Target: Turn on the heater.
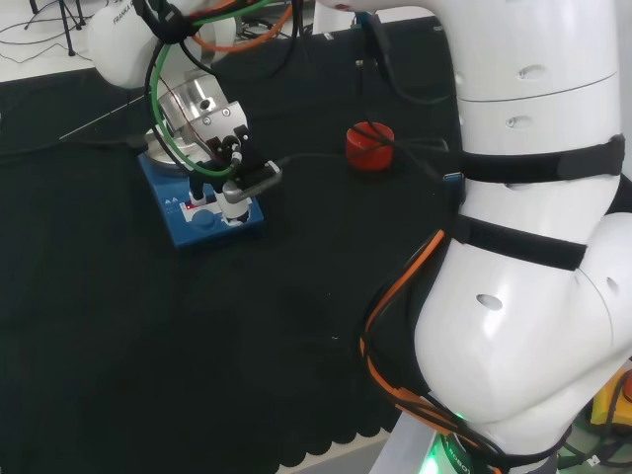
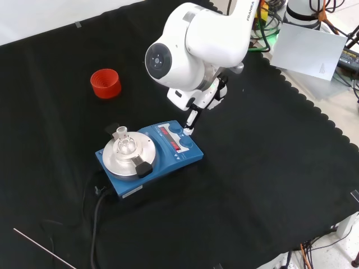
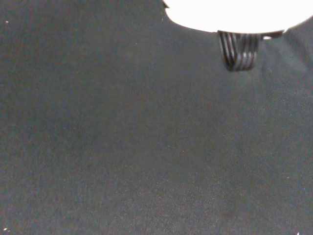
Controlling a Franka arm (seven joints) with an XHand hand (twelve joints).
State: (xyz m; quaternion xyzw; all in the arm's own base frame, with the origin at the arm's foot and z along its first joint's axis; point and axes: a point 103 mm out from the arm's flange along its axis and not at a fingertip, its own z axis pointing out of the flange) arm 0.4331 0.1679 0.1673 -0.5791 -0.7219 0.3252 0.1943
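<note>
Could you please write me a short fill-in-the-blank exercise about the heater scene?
1. The heater has a body coloured ____.
2. In the front view, the red ribbed stand sits on the ____ cloth.
3. A finger of the hand points down at the heater's ____ panel.

Missing words: blue; black; control

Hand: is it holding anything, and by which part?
Nothing is held. The hand reaches one finger down onto the blue heater's front control panel.
</note>
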